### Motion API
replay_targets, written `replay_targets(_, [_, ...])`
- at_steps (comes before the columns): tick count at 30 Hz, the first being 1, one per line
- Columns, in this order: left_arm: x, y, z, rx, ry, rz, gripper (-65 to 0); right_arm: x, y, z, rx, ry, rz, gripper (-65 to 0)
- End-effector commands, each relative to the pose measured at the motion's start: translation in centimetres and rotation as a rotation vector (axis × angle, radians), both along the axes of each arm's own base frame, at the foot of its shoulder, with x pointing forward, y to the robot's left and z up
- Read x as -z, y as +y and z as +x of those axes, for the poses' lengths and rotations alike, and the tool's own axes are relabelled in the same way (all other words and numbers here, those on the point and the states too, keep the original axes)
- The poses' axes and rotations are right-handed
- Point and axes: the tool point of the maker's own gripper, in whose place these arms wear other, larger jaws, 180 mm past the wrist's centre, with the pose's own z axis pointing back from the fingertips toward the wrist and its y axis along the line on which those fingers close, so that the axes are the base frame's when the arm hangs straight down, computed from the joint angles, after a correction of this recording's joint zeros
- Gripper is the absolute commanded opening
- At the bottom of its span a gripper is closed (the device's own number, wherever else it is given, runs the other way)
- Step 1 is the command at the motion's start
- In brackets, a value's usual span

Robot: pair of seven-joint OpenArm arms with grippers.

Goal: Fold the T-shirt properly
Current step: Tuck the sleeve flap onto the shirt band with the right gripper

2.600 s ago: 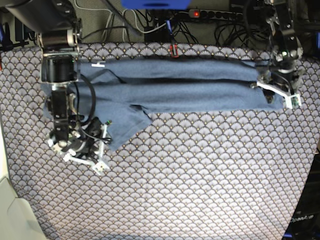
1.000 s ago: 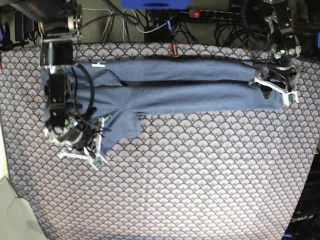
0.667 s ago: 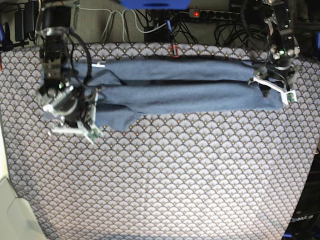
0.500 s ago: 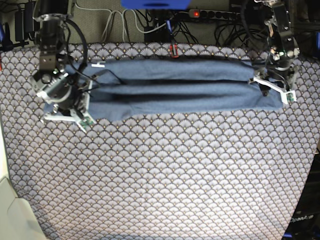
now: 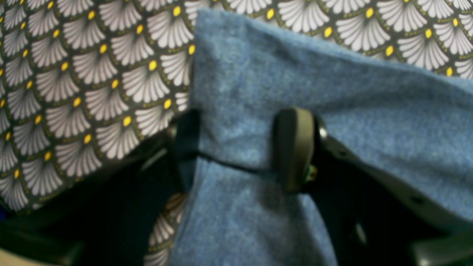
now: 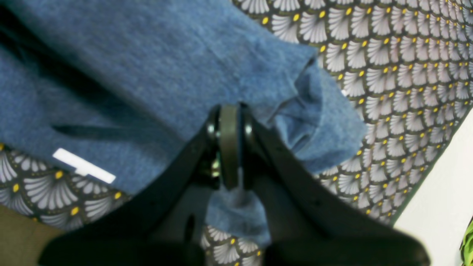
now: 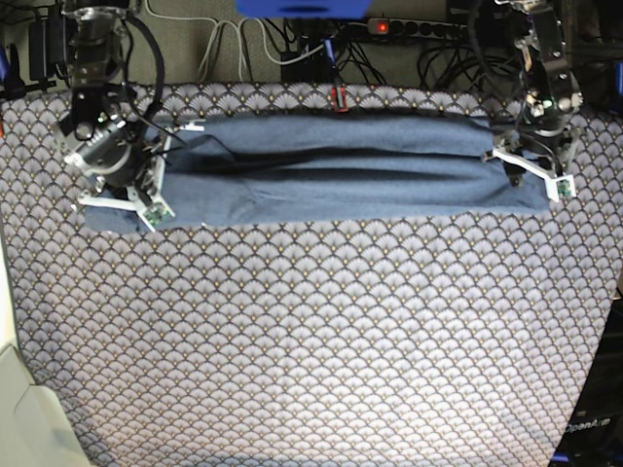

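The slate-blue T-shirt (image 7: 341, 170) lies folded into a long band across the back of the scallop-patterned tablecloth (image 7: 331, 341). At its left end in the base view, my right gripper (image 7: 125, 199) is shut on a pinch of shirt cloth. The right wrist view shows the pads pressed together (image 6: 229, 144), fabric hanging below them and a bunched sleeve (image 6: 317, 122) beside them. At the band's right end my left gripper (image 7: 531, 173) stands open. Its fingers (image 5: 293, 147) are spread over the shirt's edge (image 5: 236, 111), with cloth between them.
A power strip (image 7: 389, 27) and tangled cables run behind the table's back edge. A small red clip (image 7: 338, 97) sits at that edge. A white surface (image 7: 19, 418) borders the cloth at the front left. A white label (image 6: 83, 171) shows on the shirt.
My right gripper has carried the sleeve from the front left up and back onto the band, flattening the loose flap. The left gripper has hardly moved.
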Motion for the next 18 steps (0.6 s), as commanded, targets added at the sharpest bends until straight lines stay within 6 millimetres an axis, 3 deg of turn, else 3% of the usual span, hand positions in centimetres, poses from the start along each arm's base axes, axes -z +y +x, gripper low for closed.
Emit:
replay_targets(1, [-1.1,0.6,0.4,0.000,-0.032,0.024,-31.8,-0.8,-0.2,0.6,-0.001,-0.034,-0.004,-65.0])
replay_targets(7, [-1.0,0.8,0.2,-0.005,-0.027,0.024,-31.7,-0.8,-0.2,0.6,0.004,-0.031,-0.004,-63.5])
replay_targets(11, [-1.0,0.7,-0.3,-0.003,-0.026,0.024,-31.5,-0.8,-0.1,0.6,0.004,-0.029,-0.003,-49.6])
replay_targets(14, [-1.7,0.6,0.0,0.003,-0.041,0.030,-27.8,-0.8,-0.1,0.6,0.003,-0.031,0.000,-39.3])
replay_targets(18, [-2.3,0.4,-0.1,0.011,-0.052,0.038,-26.0,-0.8,-0.1,0.6,0.003,-0.031,0.000,-33.4])
